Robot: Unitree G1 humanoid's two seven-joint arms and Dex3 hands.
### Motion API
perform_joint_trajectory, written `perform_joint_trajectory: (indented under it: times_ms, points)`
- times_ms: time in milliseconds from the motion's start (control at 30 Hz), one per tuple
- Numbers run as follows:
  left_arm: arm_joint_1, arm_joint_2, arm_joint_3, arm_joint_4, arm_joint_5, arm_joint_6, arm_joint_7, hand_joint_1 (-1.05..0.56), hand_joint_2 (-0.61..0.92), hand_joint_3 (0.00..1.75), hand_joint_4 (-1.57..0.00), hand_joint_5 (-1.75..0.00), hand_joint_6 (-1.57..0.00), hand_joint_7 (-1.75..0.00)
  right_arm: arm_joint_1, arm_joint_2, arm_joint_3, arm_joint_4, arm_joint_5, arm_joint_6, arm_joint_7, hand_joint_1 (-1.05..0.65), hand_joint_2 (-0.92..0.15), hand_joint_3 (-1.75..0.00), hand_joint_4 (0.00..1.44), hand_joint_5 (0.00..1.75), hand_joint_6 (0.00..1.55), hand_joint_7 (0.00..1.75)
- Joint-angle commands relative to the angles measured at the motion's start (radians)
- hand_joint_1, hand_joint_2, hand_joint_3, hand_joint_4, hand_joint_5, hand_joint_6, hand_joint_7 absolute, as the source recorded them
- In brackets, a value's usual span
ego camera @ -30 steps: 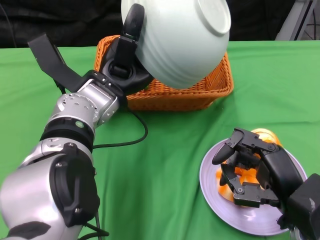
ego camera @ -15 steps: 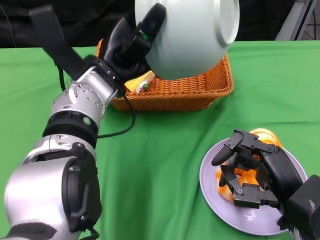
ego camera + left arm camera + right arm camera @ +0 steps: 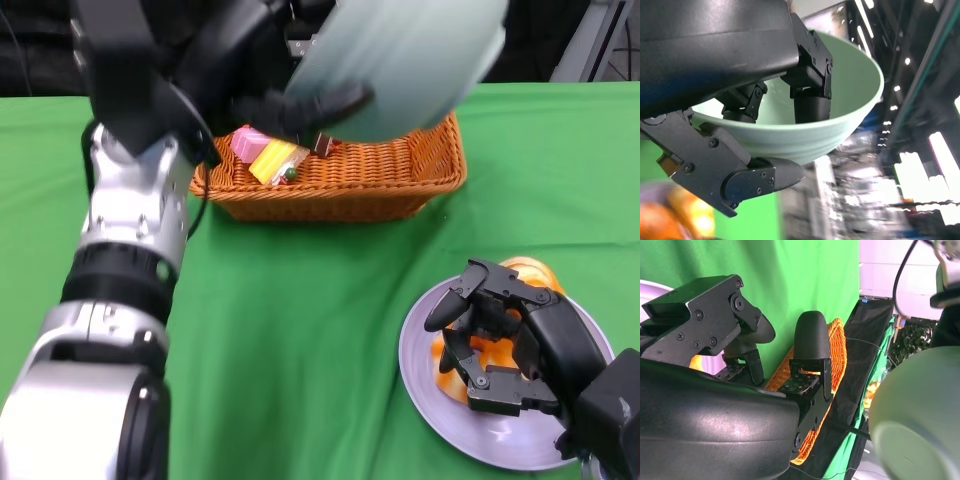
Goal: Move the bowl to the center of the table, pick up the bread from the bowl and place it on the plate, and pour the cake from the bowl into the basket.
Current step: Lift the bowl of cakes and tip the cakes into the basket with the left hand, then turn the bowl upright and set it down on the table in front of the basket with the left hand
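My left hand (image 3: 250, 60) grips the pale green bowl (image 3: 410, 60) by its rim, tipped high above the orange wicker basket (image 3: 340, 185); the bowl is motion-blurred. In the left wrist view the bowl (image 3: 840, 115) shows an empty inside, with fingers (image 3: 810, 95) in it and the thumb outside. Pink and yellow cake pieces (image 3: 265, 155) lie in the basket's left end. My right hand (image 3: 500, 340) hovers low over the purple plate (image 3: 425, 375), fingers apart above the orange bread (image 3: 530, 272) that lies on it.
Green cloth covers the table (image 3: 300, 330), with open room between basket and plate. The right wrist view shows the basket (image 3: 837, 355) past my fingers (image 3: 812, 340), the blurred bowl (image 3: 920, 410) and the plate's edge (image 3: 650, 287). A black backdrop lies behind the table.
My left arm has swung sideways and rolled the bowl further over the basket. Cake pieces have come into view in the basket. The right hand has stayed still over the plate.
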Motion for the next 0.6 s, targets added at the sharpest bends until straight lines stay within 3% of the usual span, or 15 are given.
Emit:
perform_joint_trajectory:
  times_ms: [33,167,300,433,600]
  points:
    - [0.058,0.061,-0.056,-0.035,0.126,-0.222,0.101,-0.26,0.66,0.94,-0.83,-1.75,-0.71,-1.52,-0.001,-0.008,-0.011,0.001,0.020,-0.006,0.003,0.13,-0.64,-1.06,0.70,1.58,0.61,1.43]
    - [0.098,0.114,-0.092,-0.008,0.214,-0.413,0.183,-0.19,0.67,0.94,-0.81,-1.75,-0.69,-1.52,0.001,-0.011,-0.013,-0.008,0.024,0.010,0.007,0.11,-0.63,-1.07,0.68,1.58,0.60,1.43]
    - [0.113,0.150,-0.113,0.022,0.265,-0.520,0.258,-0.17,0.64,0.99,-0.81,-1.75,-0.72,-1.48,0.000,-0.012,-0.013,-0.007,0.024,0.008,0.006,0.10,-0.62,-1.07,0.68,1.59,0.60,1.42]
    - [0.130,0.209,-0.127,0.059,0.364,-0.660,0.372,-0.15,0.59,1.02,-0.80,-1.71,-0.76,-1.31,-0.005,-0.016,-0.014,0.002,0.016,-0.006,0.004,0.10,-0.60,-1.09,0.70,1.59,0.62,1.42]
    - [0.152,0.276,-0.137,0.101,0.505,-0.784,0.531,-0.11,0.60,0.94,-0.76,-1.73,-0.73,-1.38,-0.006,-0.018,-0.015,0.001,0.008,-0.005,-0.001,0.10,-0.59,-1.11,0.73,1.57,0.63,1.39]
